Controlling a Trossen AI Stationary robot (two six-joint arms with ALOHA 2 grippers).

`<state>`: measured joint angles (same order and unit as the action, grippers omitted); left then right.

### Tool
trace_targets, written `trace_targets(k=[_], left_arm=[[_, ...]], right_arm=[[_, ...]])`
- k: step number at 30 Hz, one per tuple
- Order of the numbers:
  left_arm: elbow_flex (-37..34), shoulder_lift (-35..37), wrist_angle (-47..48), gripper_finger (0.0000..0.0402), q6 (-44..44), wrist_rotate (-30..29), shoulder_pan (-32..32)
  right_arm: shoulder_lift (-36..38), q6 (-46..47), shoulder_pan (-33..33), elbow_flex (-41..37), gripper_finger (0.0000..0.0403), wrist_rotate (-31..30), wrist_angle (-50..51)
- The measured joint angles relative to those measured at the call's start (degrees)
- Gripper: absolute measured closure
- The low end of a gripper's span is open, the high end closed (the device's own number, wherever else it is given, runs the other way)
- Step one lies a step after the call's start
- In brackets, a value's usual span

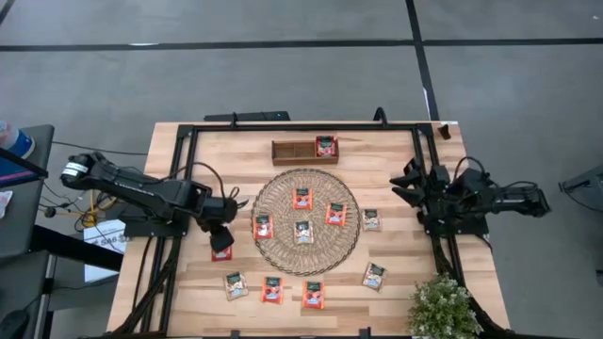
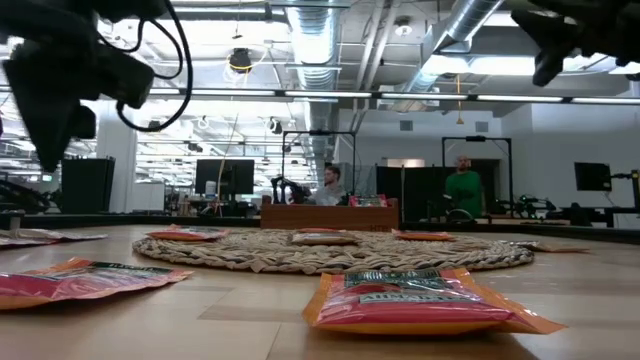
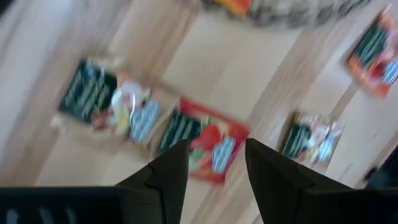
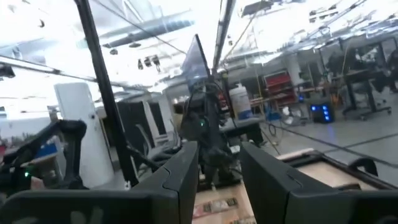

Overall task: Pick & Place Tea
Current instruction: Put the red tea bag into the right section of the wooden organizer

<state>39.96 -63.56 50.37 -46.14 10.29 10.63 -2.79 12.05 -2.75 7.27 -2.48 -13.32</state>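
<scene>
Small square tea sachets lie flat about the table: several on the round woven mat [image 1: 283,184], one in the wooden tray [image 1: 292,151], and several on the bare wood near the front. My left gripper [image 1: 222,237] hangs open, pointing steeply down, just above a red sachet [image 1: 221,252] to the left of the mat. In the left wrist view that sachet [image 3: 208,146] shows between and beyond my fingertips [image 3: 217,146], untouched. My right gripper [image 1: 407,185] is open at the table's right edge, drawn back and pointing out over the table with nothing between its fingers [image 4: 219,155].
A pale sachet [image 3: 106,109] lies close beside the red one. Three more sachets [image 1: 236,284] [image 1: 272,289] lie toward the near edge. A potted plant [image 1: 443,306] stands at the near right corner. A black frame [image 1: 301,125] runs round the table. People sit in the room behind.
</scene>
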Motion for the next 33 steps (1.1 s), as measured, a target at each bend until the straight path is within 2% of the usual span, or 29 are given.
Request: trace_targets(k=[4, 7, 11, 18, 29, 33], left_arm=[[4.65, -4.54, 9.98, 0.0250, 1.50, 0.40, 1.89], [5.90, -7.01, 13.03, 0.0250, 3.61, 0.94, 3.50], [5.90, -7.77, 10.42, 0.0250, 6.04, 3.42, 5.85], [5.90, -7.77, 6.58, 0.0250, 2.08, 2.79, 7.81], [5.90, -7.77, 6.44, 0.0250, -2.77, -4.77, 7.92], [5.90, -7.77, 6.42, 0.0250, -3.62, -4.92, 7.88]], right_arm=[[1.74, -0.01, -1.55, -2.35, 0.0290, -2.46, -2.35], [1.93, -0.01, -1.78, -2.38, 0.0290, -2.88, -2.00], [1.90, 0.01, -1.74, -2.38, 0.0290, -2.89, -2.24], [1.93, 0.16, -1.76, -2.34, 0.0290, -0.25, -3.11], [1.90, 3.15, -1.74, -2.34, 0.0290, 0.04, -3.08], [1.90, 3.94, -1.74, -2.32, 0.0290, -0.09, -3.03]])
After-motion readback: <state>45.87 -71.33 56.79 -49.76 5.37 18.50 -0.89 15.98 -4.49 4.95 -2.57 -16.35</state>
